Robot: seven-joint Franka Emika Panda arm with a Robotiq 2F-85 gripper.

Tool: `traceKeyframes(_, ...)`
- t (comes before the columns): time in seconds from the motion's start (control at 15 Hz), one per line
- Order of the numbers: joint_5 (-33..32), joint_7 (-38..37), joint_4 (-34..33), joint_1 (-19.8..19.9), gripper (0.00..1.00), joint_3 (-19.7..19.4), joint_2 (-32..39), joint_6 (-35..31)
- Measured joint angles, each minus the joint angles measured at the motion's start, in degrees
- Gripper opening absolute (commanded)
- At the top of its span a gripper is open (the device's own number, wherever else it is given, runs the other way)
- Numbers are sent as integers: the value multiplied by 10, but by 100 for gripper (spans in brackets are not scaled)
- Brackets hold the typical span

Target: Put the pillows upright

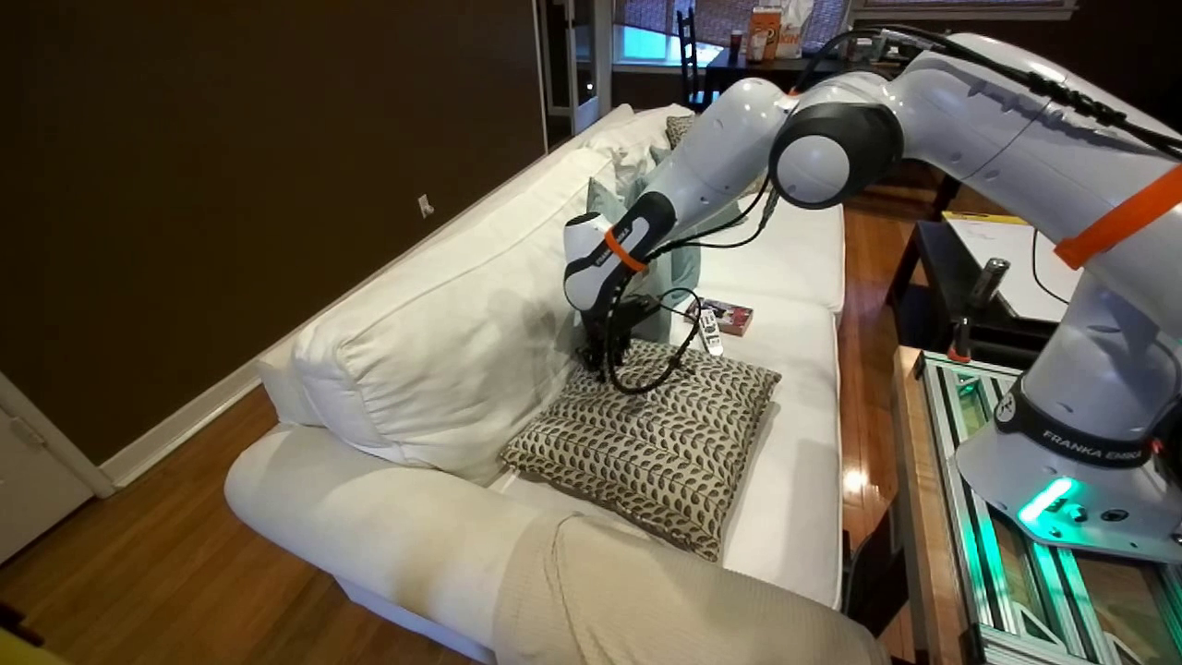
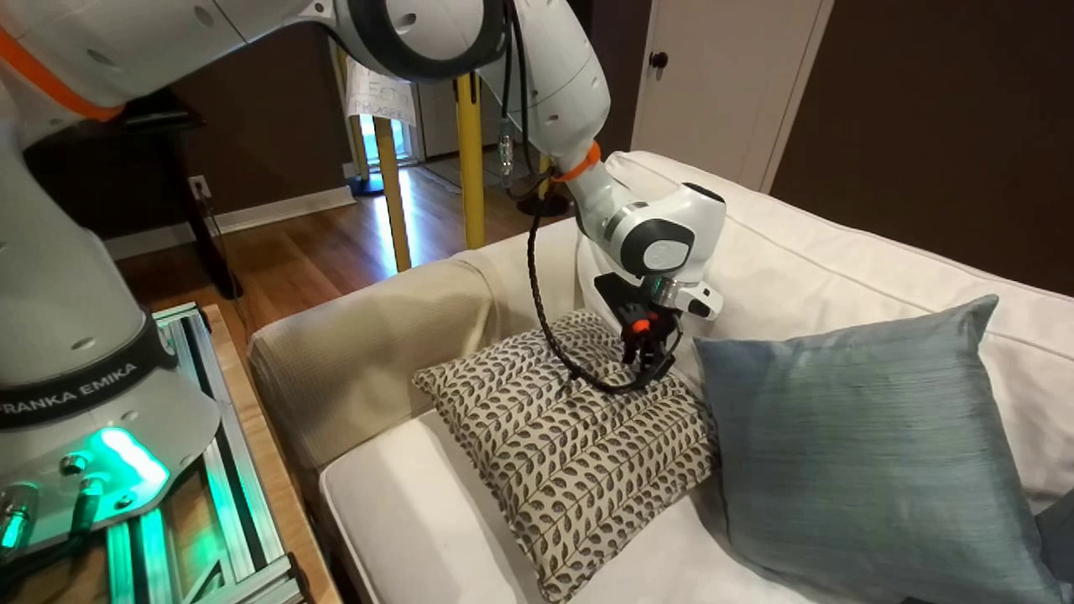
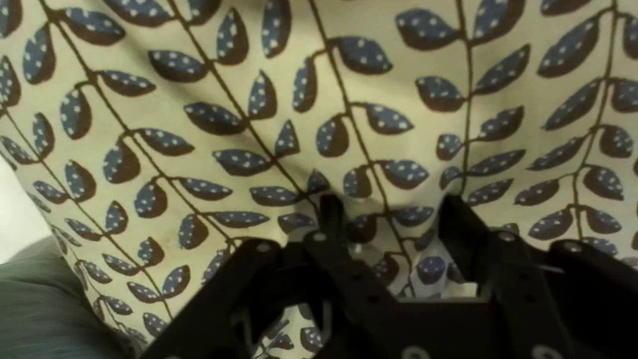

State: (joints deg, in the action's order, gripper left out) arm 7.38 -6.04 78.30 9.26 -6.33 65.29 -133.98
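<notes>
The leaf-patterned pillow [image 1: 646, 443] lies flat on the sofa seat by the armrest in both exterior views. A teal pillow [image 2: 864, 445] leans upright against the backrest beside it. Farther along the sofa, more teal [image 1: 685, 268] shows partly behind the arm, and a patterned pillow [image 1: 679, 127] stands at the far end. My gripper [image 2: 646, 362] points down onto the flat pillow near its backrest side. In the wrist view the jaws stand apart, partly narrowed, with bunched patterned fabric between the fingers [image 3: 461, 232]. Whether the fingertips pinch the cloth is hard to see.
A white remote [image 1: 710, 331] and a small box or book [image 1: 729, 316] lie on the seat just past the patterned pillow. The white back cushion [image 1: 462, 323] rises close behind the gripper. A covered armrest [image 2: 377, 361] bounds the near end.
</notes>
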Motion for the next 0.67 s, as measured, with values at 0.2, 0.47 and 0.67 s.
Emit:
traceKeyframes(0.2, 5, 9, -13, 14, 0, 12, -6, 4)
traceKeyframes(0.47, 24, 51, -10, 46, 0, 50, -38, 13)
traceKeyframes(0.67, 44, 90, 6, 65, 6, 77, -77, 44)
